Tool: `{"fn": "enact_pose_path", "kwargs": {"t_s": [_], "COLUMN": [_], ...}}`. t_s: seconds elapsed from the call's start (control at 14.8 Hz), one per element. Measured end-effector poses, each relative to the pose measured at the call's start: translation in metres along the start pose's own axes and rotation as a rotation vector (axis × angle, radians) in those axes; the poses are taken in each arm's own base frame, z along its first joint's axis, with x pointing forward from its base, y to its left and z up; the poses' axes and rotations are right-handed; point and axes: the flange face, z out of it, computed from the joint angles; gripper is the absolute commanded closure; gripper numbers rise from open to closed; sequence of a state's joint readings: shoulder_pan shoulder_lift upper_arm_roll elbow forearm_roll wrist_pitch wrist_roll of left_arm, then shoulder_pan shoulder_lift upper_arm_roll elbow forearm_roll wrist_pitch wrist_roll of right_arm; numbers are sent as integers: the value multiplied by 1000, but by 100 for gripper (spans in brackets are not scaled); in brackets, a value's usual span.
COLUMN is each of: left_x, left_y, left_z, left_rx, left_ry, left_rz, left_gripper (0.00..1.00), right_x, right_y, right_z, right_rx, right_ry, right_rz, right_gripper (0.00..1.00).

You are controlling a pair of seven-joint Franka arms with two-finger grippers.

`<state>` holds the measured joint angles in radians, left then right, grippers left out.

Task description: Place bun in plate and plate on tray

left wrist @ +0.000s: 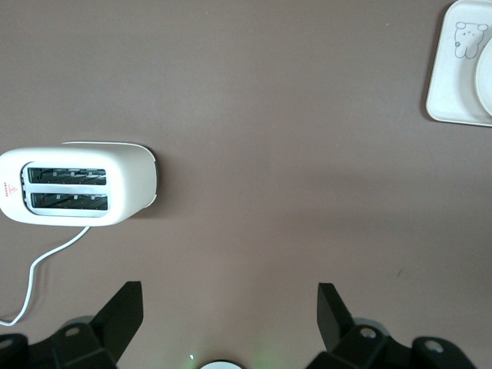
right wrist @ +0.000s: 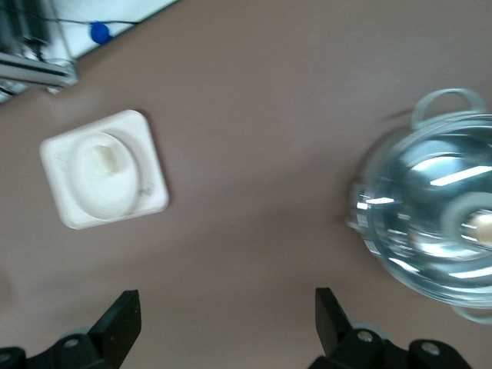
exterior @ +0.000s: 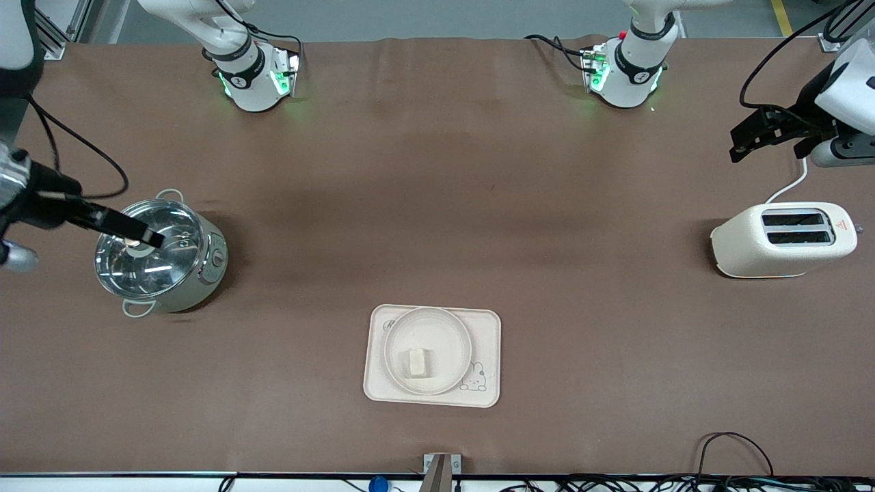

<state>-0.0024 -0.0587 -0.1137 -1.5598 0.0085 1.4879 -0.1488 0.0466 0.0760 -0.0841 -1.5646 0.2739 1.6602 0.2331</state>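
The bun (exterior: 418, 362) lies in the round cream plate (exterior: 437, 331), and the plate sits on the rabbit tray (exterior: 487, 328) near the table's front edge. The right wrist view shows the same stack: bun (right wrist: 104, 157), plate (right wrist: 115, 196), tray (right wrist: 154, 196). The left wrist view shows a corner of the tray (left wrist: 446, 92) and the plate's edge (left wrist: 486, 84). My left gripper (exterior: 737, 145) (left wrist: 231, 290) is open and empty, up in the air near the toaster. My right gripper (exterior: 147, 236) (right wrist: 227, 296) is open and empty, over the pot.
A steel pot with a glass lid (exterior: 158, 258) (right wrist: 430, 231) stands toward the right arm's end. A cream toaster (exterior: 786, 239) (left wrist: 77, 186) with a white cord stands toward the left arm's end. Cables run along the front edge.
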Motion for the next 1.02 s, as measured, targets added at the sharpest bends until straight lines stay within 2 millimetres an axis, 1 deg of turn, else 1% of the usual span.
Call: {"fn": "enact_pose_path", "kwargs": {"t_s": [0.07,0.27,0.34,0.41,0.47,0.61,0.88,1.02], "left_x": [0,0,0,0,0,0,1,1], "left_y": [0,0,0,0,0,-1,-5,-5], "left_z": [-1,-2,-2,-2,-2,-2,-3,-6], "left_rx": [0,-1,-1,-1,-1,-1,-1,-2], "left_ry": [3,5,6,6,6,6,9,15], "left_rz": [1,36,50,56,61,70,64,64], "left_gripper": [0,0,0,0,0,0,0,0], "right_x": [-13,-45,-55,-64,-70,-74,-71,-72], "right_y": [8,41,47,50,51,50,46,41], "right_z": [-14,-62,-76,-88,-96,-100,-92,-89], "right_rx": [-25,-103,-132,-158,-178,-200,-236,-238], "right_ry": [-1,21,38,56,70,78,72,68], "right_rz": [-14,-88,-111,-130,-147,-178,-201,-213], "right_gripper": [0,0,0,0,0,0,0,0]}}
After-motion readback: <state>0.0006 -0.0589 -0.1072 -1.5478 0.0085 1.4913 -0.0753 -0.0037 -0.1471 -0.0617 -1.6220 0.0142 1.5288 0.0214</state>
